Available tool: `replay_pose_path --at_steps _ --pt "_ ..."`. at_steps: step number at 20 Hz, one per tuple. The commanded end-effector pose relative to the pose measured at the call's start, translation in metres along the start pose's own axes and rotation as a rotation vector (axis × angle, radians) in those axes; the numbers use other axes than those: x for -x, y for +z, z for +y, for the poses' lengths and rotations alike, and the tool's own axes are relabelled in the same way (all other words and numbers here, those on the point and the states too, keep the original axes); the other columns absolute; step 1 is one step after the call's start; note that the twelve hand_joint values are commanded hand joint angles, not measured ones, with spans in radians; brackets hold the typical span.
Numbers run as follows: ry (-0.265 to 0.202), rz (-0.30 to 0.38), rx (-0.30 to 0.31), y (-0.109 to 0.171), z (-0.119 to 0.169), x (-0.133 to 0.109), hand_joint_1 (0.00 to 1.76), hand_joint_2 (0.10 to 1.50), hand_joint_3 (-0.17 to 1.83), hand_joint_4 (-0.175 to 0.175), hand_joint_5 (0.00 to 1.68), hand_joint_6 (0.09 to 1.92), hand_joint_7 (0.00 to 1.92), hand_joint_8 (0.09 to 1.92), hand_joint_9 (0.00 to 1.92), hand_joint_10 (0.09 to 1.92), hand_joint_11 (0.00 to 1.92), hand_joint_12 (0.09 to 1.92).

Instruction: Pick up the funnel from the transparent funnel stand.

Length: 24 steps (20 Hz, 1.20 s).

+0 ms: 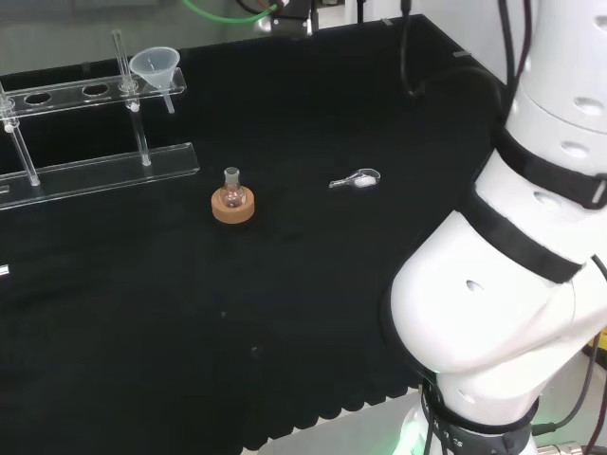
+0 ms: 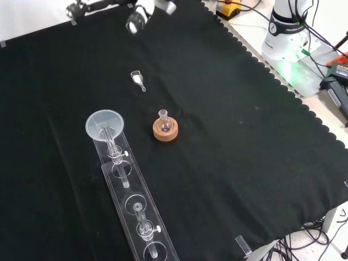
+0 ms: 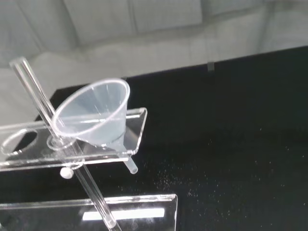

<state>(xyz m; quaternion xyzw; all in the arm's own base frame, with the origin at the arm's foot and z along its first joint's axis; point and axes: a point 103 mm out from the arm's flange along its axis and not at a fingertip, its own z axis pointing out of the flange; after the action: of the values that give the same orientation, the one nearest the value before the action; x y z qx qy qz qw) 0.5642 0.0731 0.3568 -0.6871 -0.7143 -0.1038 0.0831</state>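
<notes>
I see the funnel [image 1: 156,64] at upper left of the head view, seated in the end hole of the funnel stand [image 1: 57,95], spout hanging through. My hand [image 2: 136,20] sits at the front view's top edge; I cannot tell its fingers' state.

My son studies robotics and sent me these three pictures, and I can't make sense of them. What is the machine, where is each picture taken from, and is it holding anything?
It is one white robot arm at a bench under black cloth. One camera looks over the arm from behind, one looks down from the front, one sits at the wrist. The hand is at the top of the front view, holding nothing that shows. On the cloth stand a clear funnel stand with a funnel seated in its end hole, a small flask on a cork ring, and a small clear piece.
</notes>
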Motion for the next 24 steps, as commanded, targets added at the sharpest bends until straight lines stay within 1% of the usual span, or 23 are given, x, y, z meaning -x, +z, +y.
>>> replay_pose_path --at_steps 1,5,8,13,17,22,24 --pt "-0.027 -0.065 -0.113 0.042 0.037 -0.023 0.05 0.82 0.12 0.088 0.0 0.09 0.0 0.09 0.0 0.09 0.0 0.09" --pt "-0.04 -0.089 -0.154 0.058 0.049 -0.033 0.05 0.82 0.12 0.084 0.0 0.09 0.0 0.09 0.0 0.09 0.0 0.09" --pt "-0.049 -0.094 -0.183 0.069 0.056 -0.042 0.05 0.82 0.12 0.082 0.0 0.09 0.0 0.09 0.0 0.09 0.0 0.09" --pt "-0.044 -0.105 -0.218 0.086 0.055 -0.049 0.05 0.83 0.12 0.08 0.0 0.09 0.0 0.09 0.0 0.09 0.0 0.09" --pt "-0.037 -0.092 -0.236 0.096 0.052 -0.052 0.05 0.83 0.12 0.079 0.0 0.09 0.0 0.09 0.0 0.09 0.0 0.09" --pt "-0.05 -0.095 -0.27 0.115 0.052 -0.07 0.05 0.83 0.12 0.076 0.0 0.09 0.0 0.09 0.0 0.09 0.01 0.09" --pt "-0.064 -0.106 -0.287 0.123 0.055 -0.08 0.05 0.83 0.12 0.075 0.0 0.09 0.0 0.09 0.0 0.09 0.01 0.09"
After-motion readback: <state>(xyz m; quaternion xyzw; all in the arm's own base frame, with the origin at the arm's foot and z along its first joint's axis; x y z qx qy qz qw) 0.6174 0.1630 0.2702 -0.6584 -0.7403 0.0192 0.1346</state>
